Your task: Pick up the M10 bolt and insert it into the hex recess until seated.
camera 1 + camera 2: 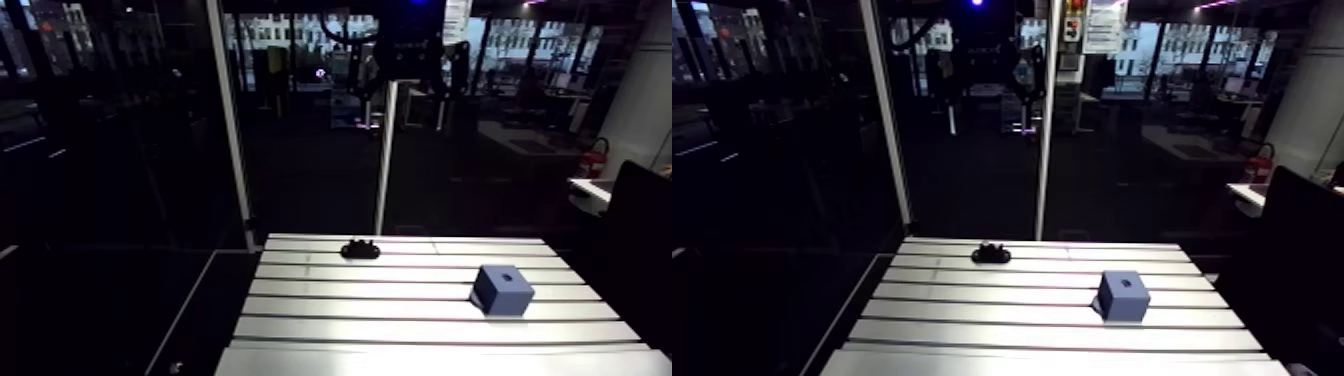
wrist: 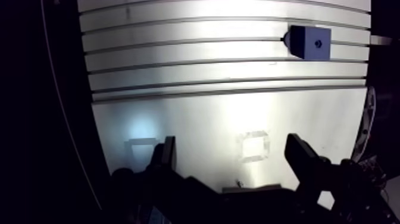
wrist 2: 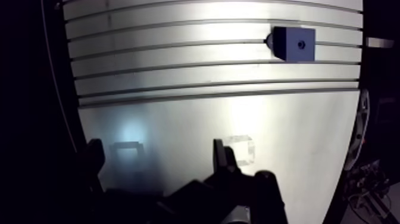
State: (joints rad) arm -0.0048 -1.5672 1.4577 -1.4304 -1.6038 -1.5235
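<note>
hand (image 2: 233,154) wide open, nothing between the fingers (image 2: 167,154); it hangs over the smooth plate part of the tabletop (image 2: 178,107), with the slotted part ahead of it; key relation: the M10 bolt (image 1: 360,249) is not under the hand; the wrist view shows no bolt, only the blue block (image 2: 309,42) ahead past the slots and off toward one finger's side; in the arm view the only candidate is a small dark lump on the tabletop's far strip, well apart from the block with several slots between them; I take that as the bolt (too small and dark to confirm head, thread or which way its long axis runs); it reads low and wider than tall, lying down or in some holder, can't tell which; my call: traverse to that far edge before any descent, and leave finger alignment until the axis is readable up close; block: matte blue, cube-like, crisp edges, sits flat, one small dark recess (image 2: 319,43) in the top face opening upward, hex shape not resolvable; tabletop: bright aluminium, strong glare, parallel slots; risk: a nudged bolt could roll into a slot
</note>
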